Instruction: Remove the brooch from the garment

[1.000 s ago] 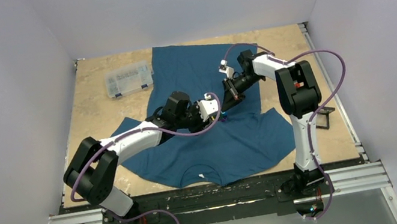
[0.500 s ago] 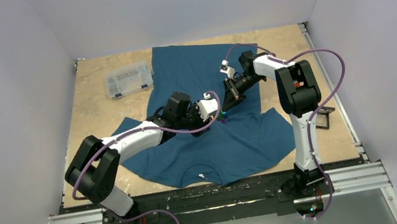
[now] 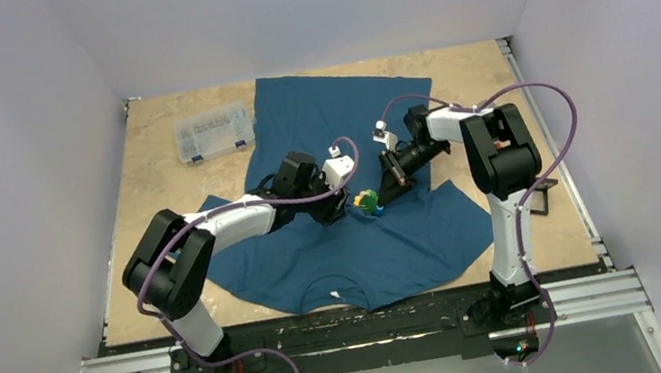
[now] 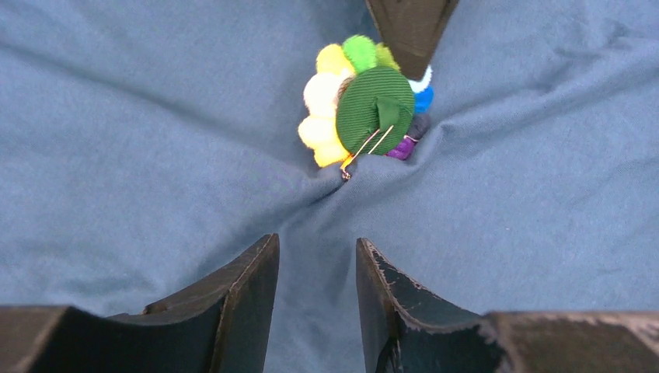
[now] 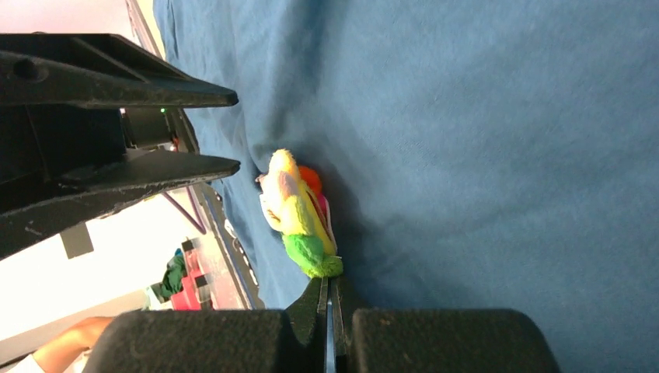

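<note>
The dark teal garment lies spread on the table. The rainbow brooch stands on edge at its middle, its green backing and pin facing the left wrist camera, with the pin still through puckered cloth. My right gripper is shut on the brooch's green petal edge, its fingertips pressed together. My left gripper is just left of the brooch. Its jaws are partly open and straddle a ridge of cloth that runs to the pin; they do not touch the brooch.
A clear plastic organiser box sits at the back left on the tan table. A small black object lies by the table's right edge. The left fingers show close to the brooch in the right wrist view.
My left gripper has turned and come lower, and the brooch now shows clearly in the top view. My right gripper has come nearer and lower with the brooch, now tipped on edge.
</note>
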`<control>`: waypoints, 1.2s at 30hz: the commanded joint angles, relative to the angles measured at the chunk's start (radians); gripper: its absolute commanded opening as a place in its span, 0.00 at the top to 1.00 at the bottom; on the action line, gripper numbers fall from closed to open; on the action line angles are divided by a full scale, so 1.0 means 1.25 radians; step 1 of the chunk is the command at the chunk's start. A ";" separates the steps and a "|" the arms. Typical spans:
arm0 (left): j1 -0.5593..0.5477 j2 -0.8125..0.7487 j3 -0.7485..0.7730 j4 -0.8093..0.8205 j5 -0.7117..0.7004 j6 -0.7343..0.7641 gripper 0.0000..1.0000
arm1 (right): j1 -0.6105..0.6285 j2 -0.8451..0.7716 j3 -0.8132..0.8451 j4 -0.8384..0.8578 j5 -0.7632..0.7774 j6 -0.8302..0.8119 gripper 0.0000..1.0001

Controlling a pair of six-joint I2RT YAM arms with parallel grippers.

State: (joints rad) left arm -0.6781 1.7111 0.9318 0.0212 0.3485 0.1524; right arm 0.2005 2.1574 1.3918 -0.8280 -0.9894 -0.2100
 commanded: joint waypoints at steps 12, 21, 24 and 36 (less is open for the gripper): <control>0.001 0.046 0.028 0.047 0.087 -0.116 0.79 | 0.023 -0.102 -0.107 0.142 -0.025 0.035 1.00; 0.000 0.077 0.031 0.077 0.132 -0.184 0.98 | 0.072 -0.107 -0.136 0.226 -0.070 0.104 1.00; 0.000 0.077 0.027 0.085 0.145 -0.199 0.98 | 0.086 -0.110 -0.143 0.265 -0.091 0.137 1.00; 0.098 -0.042 -0.041 0.080 0.223 -0.279 0.71 | 0.088 -0.108 -0.201 0.383 -0.025 0.199 1.00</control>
State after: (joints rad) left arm -0.6319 1.7767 0.9062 0.0654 0.5293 -0.1333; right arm 0.2970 2.0453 1.1687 -0.4191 -1.0809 0.0429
